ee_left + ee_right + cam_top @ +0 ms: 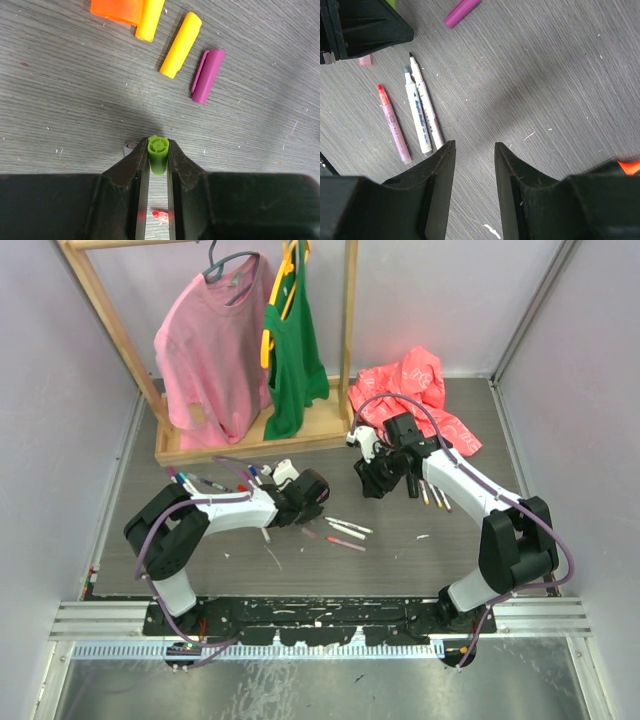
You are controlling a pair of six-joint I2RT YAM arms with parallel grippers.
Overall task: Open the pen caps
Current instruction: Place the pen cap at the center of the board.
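Left gripper (pixel 158 151) — my jaws are clamped on a green pen cap (pixel 158 161), held low in the centre of the left wrist frame with one end facing the camera. Above it, loose caps lie on the grey table (pixel 60 100): an orange cap (pixel 115 10) at upper left, a yellow cap (pixel 150 20) just beside it, a second yellow cap (pixel 181 45), then a purple cap (pixel 207 76).

Right gripper (pixel 475 147) — my jaws stand moderately apart, with nothing between them. Three uncapped pens (pixel 422 112) lie at that frame's left.
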